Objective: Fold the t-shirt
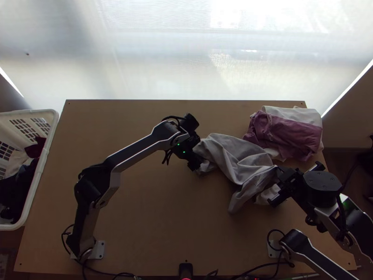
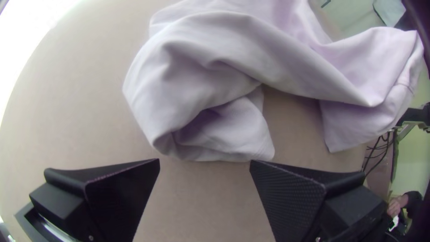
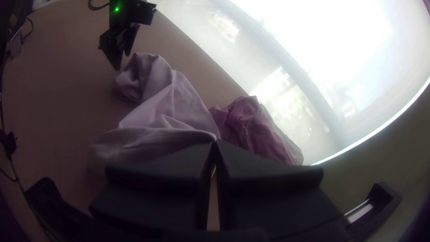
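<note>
Between the middle and the right edge of the light wooden table (image 1: 154, 233), the pale lilac-grey cloth t-shirt (image 1: 240, 158) lies bunched and creased, one loose flap pointing towards the near edge. At its end nearer the right edge, I pinch a gathered bit of it in my right gripper (image 1: 279, 175), the flat black fingers pressed together at their tips. At the other end I have my left gripper (image 1: 195, 164) low over the table, its wide black fingers spread well apart, with a rounded fold of the shirt just beside their tips. Towards the far right corner sits a stack of purple and white folded cloth (image 1: 293, 135), just beside the shirt. Along the left edge stands a white plastic basket (image 1: 39, 184) with dark and pale clothes in it.
</note>
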{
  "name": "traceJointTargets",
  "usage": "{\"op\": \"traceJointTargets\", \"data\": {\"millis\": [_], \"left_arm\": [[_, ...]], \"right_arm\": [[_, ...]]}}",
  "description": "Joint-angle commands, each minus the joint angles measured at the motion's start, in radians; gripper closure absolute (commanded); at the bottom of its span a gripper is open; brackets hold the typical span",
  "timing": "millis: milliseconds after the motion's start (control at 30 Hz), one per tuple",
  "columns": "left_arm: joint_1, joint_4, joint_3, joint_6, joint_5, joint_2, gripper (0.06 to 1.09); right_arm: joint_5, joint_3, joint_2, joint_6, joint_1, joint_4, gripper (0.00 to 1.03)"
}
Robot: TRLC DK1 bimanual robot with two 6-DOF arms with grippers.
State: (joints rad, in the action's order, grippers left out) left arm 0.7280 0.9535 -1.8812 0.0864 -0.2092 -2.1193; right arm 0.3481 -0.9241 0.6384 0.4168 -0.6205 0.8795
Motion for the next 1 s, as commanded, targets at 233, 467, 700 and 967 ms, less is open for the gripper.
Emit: {"op": "traceJointTargets", "data": {"millis": [233,467,700,967], "left_arm": [[0.007,0.057,-0.105,-0.129,-0.068,-0.105,0.11],[0.011,0.057,-0.168,-0.163,-0.068,-0.122,0.11],[0.008,0.062,-0.176,-0.163,-0.067,-0.11,0.11],[0.034,0.06,-0.176,-0.157,-0.068,-0.149,0.29]], "right_arm": [[-0.001,-0.002,0.0,0.002,0.001,-0.008,1.0],[-0.001,-0.001,0.001,0.008,-0.005,-0.011,1.0],[-0.001,0.007,0.004,0.005,-0.005,-0.019,1.0],[-0.001,0.007,0.006,0.01,-0.005,-0.024,1.0]]}}
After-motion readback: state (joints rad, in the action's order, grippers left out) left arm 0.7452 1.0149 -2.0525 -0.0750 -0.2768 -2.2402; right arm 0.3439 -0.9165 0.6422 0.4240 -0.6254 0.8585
